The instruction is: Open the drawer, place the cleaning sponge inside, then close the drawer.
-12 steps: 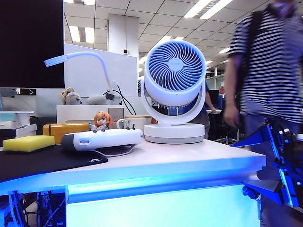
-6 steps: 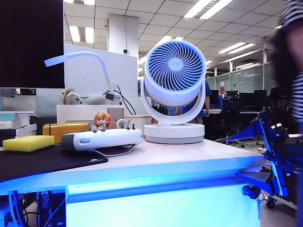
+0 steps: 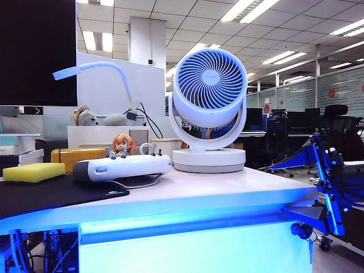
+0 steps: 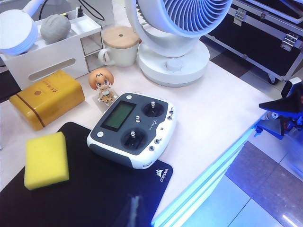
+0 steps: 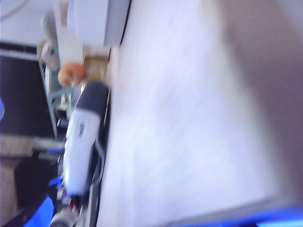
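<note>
Near my left gripper (image 4: 134, 208), closed, lie a yellow cleaning sponge (image 4: 46, 159) on black mat (image 4: 80, 189), grey-and-white controller (image 4: 133, 128); the drawer (image 3: 193, 250) glows blue-white.

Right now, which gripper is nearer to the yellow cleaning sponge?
Left. The left gripper hangs shut above the black mat near the cleaning sponge; the right gripper is open off the desk's right edge.
</note>
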